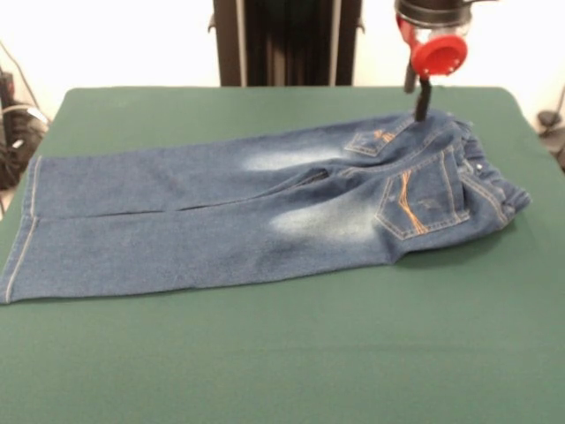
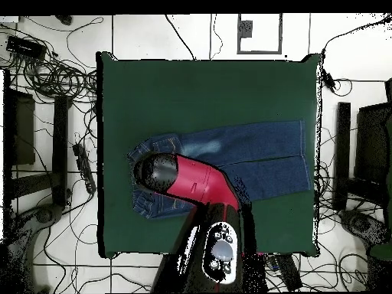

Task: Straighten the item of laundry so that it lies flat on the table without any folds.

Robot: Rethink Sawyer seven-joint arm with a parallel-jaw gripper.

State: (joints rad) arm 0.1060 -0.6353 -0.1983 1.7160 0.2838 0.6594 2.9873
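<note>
The item of laundry [image 1: 265, 208] is a small pair of blue jeans with whitish faded patches, lying back side up across the table [image 1: 282, 353]. Both legs stretch flat toward the left edge; the waistband at the right end is rumpled and slightly raised. Orange stitching marks the two back pockets. My gripper [image 1: 422, 108] hangs down from a red disc, its tip well above the denim at the far side of the waist. From overhead, the red and black arm [image 2: 195, 184] covers the waist end of the laundry [image 2: 264, 157], whose legs point right on the table [image 2: 199, 84].
Dark green cloth surrounds the jeans, with wide bands in front and behind. The leg hems lie close to the table's left edge in the front view. Cables and dark stands [image 2: 46, 145] lie on the floor around the table.
</note>
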